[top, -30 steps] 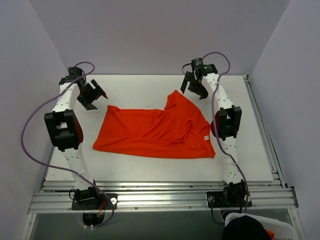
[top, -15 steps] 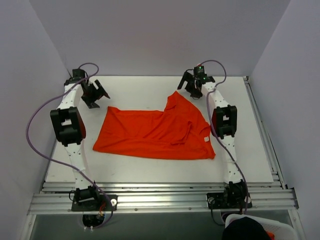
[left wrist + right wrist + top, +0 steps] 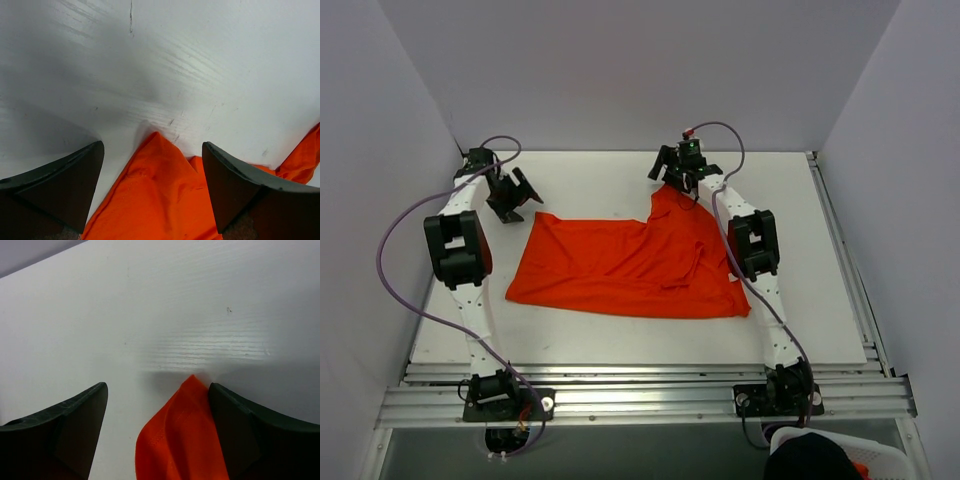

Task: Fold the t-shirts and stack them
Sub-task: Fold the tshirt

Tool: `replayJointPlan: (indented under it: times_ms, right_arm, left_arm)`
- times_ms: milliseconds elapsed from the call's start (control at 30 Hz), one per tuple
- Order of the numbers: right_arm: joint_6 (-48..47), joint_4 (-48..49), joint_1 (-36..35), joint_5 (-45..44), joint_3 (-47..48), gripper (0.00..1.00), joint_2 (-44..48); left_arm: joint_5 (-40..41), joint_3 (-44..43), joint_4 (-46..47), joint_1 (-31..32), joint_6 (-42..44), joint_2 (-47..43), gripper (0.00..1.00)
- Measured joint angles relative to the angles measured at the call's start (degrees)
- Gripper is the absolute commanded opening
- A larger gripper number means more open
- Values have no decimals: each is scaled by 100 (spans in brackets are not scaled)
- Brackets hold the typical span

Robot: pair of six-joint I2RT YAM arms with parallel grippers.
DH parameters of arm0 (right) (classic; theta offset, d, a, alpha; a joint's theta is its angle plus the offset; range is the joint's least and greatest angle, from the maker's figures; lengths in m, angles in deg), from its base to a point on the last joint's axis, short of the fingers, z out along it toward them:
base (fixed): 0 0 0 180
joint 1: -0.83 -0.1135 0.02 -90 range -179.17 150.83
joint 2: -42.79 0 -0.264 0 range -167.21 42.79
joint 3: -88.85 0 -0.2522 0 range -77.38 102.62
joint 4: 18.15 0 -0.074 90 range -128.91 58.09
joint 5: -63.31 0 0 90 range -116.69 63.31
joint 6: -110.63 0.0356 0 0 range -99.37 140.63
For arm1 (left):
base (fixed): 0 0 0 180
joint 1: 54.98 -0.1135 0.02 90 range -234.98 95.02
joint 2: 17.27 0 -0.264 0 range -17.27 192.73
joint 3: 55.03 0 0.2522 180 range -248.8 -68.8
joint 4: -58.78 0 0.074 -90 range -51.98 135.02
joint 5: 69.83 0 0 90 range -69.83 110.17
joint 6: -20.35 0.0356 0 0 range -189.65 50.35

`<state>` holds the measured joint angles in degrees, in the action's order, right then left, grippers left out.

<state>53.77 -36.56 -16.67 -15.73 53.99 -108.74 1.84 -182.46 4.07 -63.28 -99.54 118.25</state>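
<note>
Both spread, left claw [image 3: 152, 146] and right claw [image 3: 157, 386] each straddle a corner of the t-shirt [image 3: 620, 265].

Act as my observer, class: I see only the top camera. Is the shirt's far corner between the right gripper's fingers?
Observer: Yes. The right wrist view shows the t-shirt's pointed corner between the right gripper's fingers, nearer the picture's right one.
Operator: And the left gripper?
Observer: Its wrist view shows another shirt corner between its fingers, lying on the table.
Operator: Either one closed?
Observer: No, both stand wide open.
</note>
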Motion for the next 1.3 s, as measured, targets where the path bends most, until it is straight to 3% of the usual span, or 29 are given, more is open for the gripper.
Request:
replayJointPlan:
  times_ms: [100, 133, 333, 667, 933, 1133, 1167, 1300]
  right_arm:
    - [15, 44, 42, 0, -83, 60, 15]
    - [31, 39, 66, 0, -101, 48, 15]
    - [103, 4, 249, 4, -315, 0, 39]
    - [146, 225, 295, -48, -654, 0, 177]
    - [138, 321, 313, -72, -774, 0, 229]
    - [133, 319, 317, -114, -883, 0, 304]
    - [133, 326, 319, -125, -925, 0, 330]
    - [133, 343, 334, -170, -1139, 0, 466]
  left_arm:
    - [-83, 59, 136, -13, -9, -17, 90]
    - [-109, 61, 162, -15, -11, -17, 90]
    - [-210, 61, 251, -17, -17, -9, 89]
    - [-511, 289, 586, 42, -92, -55, 88]
    - [-748, 896, 994, 92, -94, -284, 75]
    - [-776, 1200, 1244, 157, -94, -393, 59]
    - [-776, 1209, 1246, 164, -92, -393, 48]
    - [-730, 1255, 1200, 184, -63, -363, 27]
